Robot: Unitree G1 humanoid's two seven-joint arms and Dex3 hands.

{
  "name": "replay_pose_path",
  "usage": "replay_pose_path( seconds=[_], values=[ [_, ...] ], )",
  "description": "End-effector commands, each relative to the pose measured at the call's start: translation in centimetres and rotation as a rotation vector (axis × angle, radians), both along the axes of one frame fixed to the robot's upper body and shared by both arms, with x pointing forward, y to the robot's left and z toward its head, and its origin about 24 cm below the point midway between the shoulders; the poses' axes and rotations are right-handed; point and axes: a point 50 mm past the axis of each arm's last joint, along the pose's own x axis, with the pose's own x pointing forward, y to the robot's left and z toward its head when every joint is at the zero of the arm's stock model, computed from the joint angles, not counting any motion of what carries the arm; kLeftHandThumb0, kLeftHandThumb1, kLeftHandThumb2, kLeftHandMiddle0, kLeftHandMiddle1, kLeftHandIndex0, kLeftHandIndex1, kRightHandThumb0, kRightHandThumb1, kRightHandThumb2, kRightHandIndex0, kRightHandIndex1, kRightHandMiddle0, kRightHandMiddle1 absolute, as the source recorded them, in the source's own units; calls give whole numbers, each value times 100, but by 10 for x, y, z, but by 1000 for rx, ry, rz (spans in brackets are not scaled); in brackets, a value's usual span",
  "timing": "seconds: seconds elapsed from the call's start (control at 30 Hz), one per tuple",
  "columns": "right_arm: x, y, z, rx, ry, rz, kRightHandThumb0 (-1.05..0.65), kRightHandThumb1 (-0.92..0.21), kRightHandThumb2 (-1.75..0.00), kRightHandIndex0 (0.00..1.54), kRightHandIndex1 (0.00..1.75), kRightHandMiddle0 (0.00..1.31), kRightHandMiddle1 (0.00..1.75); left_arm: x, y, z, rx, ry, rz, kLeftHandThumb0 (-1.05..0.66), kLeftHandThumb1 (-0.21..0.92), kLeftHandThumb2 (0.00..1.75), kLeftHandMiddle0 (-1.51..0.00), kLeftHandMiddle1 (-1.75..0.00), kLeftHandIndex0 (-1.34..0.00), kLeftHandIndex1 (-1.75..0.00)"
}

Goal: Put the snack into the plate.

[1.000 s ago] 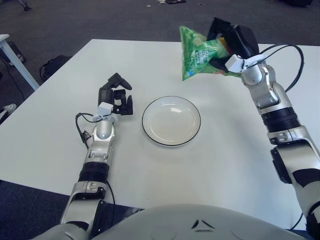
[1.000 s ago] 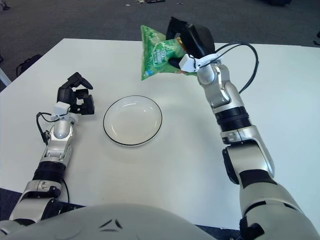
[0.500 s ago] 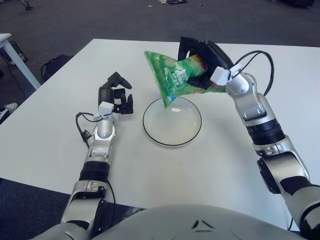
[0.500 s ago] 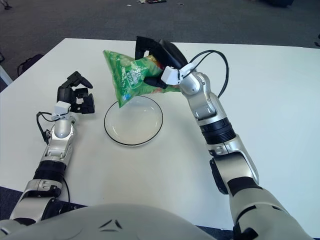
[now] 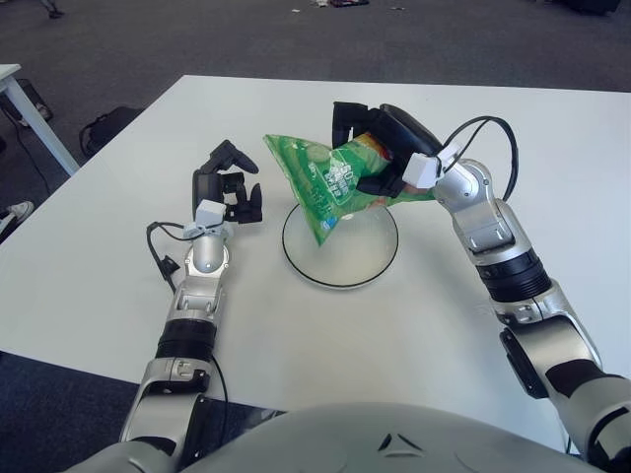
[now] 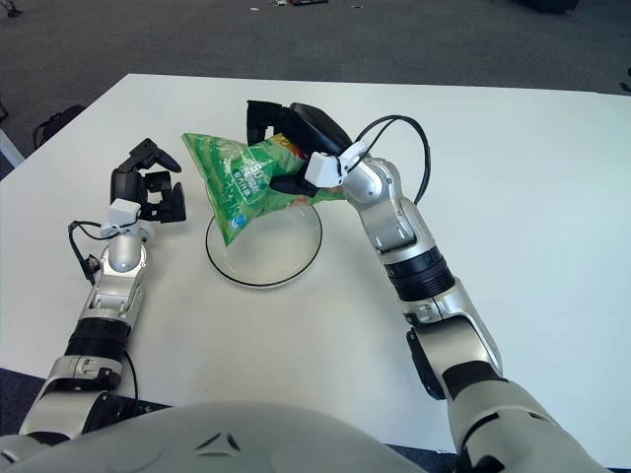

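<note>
My right hand (image 5: 380,148) is shut on a green snack bag (image 5: 320,187) and holds it tilted above the white plate (image 5: 367,258), its lower corner hanging over the plate's left part. The plate has a dark rim and sits on the white table at the middle. The bag hides the plate's far left rim. My left hand (image 5: 225,185) rests on the table left of the plate with its fingers loosely curled, holding nothing.
The white table (image 5: 118,246) stretches around the plate, with its left edge by dark carpet. A cable (image 5: 493,138) loops off my right wrist. A dark bag (image 5: 104,128) lies on the floor past the left edge.
My right hand has carried the snack bag from high at the back right down and left, until it hangs over the plate. The left hand has not moved.
</note>
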Motion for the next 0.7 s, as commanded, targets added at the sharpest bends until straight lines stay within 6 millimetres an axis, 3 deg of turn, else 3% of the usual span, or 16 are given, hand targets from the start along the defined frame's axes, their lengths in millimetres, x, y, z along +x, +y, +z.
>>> replay_pose_path(
  seconds=[0.0,0.23,0.43,0.47,0.5,0.57,0.63,0.67],
  values=[
    [-6,3,2,2,24,50,0,7,-174,93,167,67,175,-29,-5,-55,-66,225,37,-55,18,149,-143,-175,-74,-175],
    [-12,3,-1,-67,61,142,0,7,-173,93,168,66,175,-30,-7,-54,-76,233,42,-55,17,149,-143,-175,-74,-175],
    [-13,-2,-4,-174,123,236,-1,11,-170,93,174,84,148,-31,-7,-53,-71,227,48,-55,17,150,-143,-175,-74,-175],
    [-13,-4,-4,-225,117,254,-1,4,-166,84,174,77,157,-31,-8,-52,-70,223,51,-55,17,150,-144,-175,-74,-175],
    [-13,-5,-4,-260,111,265,-1,-10,-152,71,174,66,163,-32,-8,-52,-70,220,54,-55,17,150,-144,-175,-75,-175],
    [-11,-8,-8,-293,112,285,-1,-23,-139,58,174,55,169,-32,-8,-51,-71,216,56,-55,16,151,-144,-175,-75,-175],
    [-7,-13,-14,-296,131,317,13,-36,-121,53,172,35,163,-32,-8,-50,-73,212,58,-56,15,152,-144,-175,-76,-175],
    [-6,-14,-15,-297,135,327,-20,-32,-114,32,157,18,152,-32,-9,-50,-74,211,58,-56,15,153,-144,-175,-76,-175]
  ],
)
